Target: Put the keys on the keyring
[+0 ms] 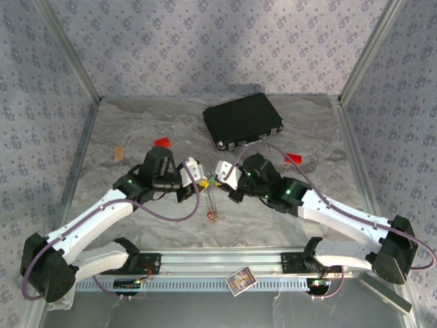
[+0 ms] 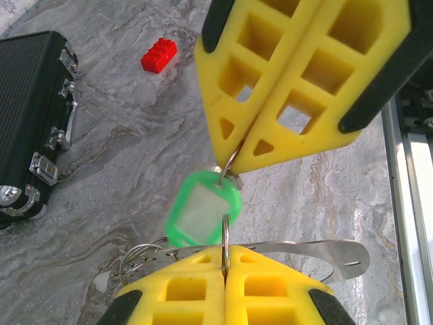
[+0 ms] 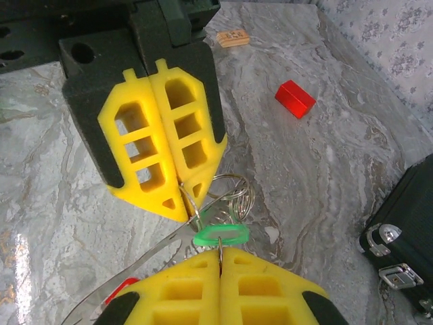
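My two grippers meet tip to tip over the middle of the table. The left gripper (image 1: 203, 181) (image 2: 225, 252) is shut on a thin metal ring of the keyring (image 2: 143, 256), whose wire loops (image 3: 238, 193) and flat metal strip (image 2: 318, 249) hang beside the jaws. The right gripper (image 1: 218, 179) (image 3: 221, 252) is shut on the small ring of the green key (image 2: 201, 215) (image 3: 221, 235), which hangs between the two sets of yellow fingers. A fine chain (image 1: 211, 199) dangles below them with a red tag (image 1: 213, 217) (image 3: 119, 290) at its end.
A black case (image 1: 242, 121) (image 2: 30, 122) lies at the back of the table. Red blocks sit at the left (image 1: 162, 142) (image 3: 295, 99) and at the right (image 1: 293, 158). A small tan block (image 1: 119, 153) lies far left. A card (image 1: 240, 279) rests on the front rail.
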Robot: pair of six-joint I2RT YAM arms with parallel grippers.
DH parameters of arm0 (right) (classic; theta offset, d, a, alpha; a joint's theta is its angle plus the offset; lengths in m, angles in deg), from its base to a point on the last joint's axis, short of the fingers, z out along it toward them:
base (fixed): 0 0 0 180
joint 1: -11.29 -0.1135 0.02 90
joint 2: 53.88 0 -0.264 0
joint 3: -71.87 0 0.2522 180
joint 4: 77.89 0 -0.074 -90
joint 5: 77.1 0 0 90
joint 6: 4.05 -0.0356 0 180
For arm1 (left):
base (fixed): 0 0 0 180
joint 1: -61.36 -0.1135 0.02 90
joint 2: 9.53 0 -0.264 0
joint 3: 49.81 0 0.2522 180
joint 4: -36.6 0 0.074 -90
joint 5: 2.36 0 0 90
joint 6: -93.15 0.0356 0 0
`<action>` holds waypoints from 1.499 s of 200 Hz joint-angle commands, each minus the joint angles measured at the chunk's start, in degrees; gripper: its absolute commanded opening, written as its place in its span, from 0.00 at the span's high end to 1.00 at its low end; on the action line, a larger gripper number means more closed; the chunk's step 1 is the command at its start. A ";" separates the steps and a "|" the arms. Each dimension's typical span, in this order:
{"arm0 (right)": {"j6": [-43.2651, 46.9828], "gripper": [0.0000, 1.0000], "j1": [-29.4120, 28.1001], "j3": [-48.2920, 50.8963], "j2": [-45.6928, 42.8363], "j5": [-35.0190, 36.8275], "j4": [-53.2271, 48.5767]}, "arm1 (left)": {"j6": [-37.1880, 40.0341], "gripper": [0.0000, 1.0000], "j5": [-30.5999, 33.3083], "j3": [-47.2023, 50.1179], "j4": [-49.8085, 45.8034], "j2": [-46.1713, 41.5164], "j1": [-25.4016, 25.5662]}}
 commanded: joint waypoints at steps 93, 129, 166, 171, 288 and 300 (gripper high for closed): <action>1.72 1.00 -4.70 -2.64 2.44 9.95 1.90 | -1.85 1.00 -1.85 -2.10 2.59 -0.50 0.49; 1.94 1.00 -5.06 -2.59 2.44 9.41 2.16 | -2.05 1.00 -1.87 -2.28 2.23 0.02 0.52; 3.29 1.00 -5.74 -1.85 2.23 8.77 1.90 | -2.62 1.00 -1.34 -2.61 2.32 0.29 0.48; 3.69 1.00 -5.89 -1.76 2.15 8.96 1.89 | -2.72 1.00 -1.32 -2.63 2.32 0.29 0.47; 11.55 1.00 -8.51 -0.02 3.02 12.16 2.99 | -6.93 1.00 -3.06 -3.54 2.42 1.41 0.45; 12.19 1.00 -8.87 0.33 2.97 12.47 3.13 | -7.74 1.00 -2.82 -3.78 2.48 1.60 0.51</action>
